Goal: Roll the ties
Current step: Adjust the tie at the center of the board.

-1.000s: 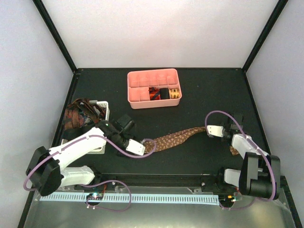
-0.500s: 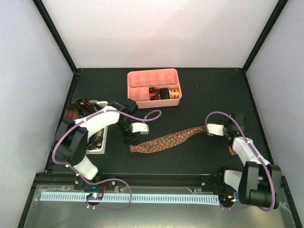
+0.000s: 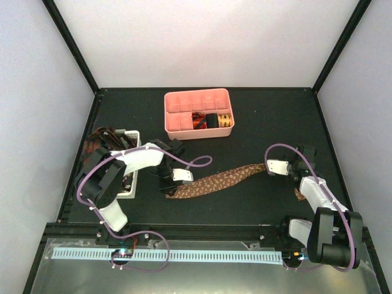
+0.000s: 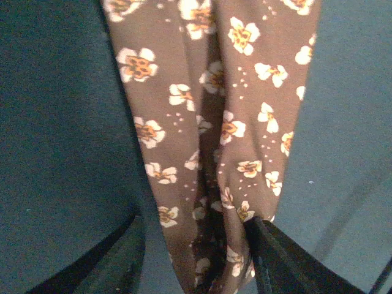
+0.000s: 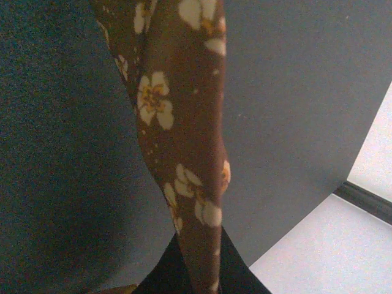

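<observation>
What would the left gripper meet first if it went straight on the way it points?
The brown tie, bunched between the left gripper's parted fingers; the table likely lies right beneath it.

Pink tray [image 3: 179, 125], black table [image 3: 269, 116] — brown tie [image 4: 177, 122] (cream-and-orange flowers)

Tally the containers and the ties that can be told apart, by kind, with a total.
Pink tray: 1
White basket: 1
Flat brown tie: 1
Rolled ties in the tray: 3
Total: 6; the basket's tangled ties cannot be counted.
</observation>
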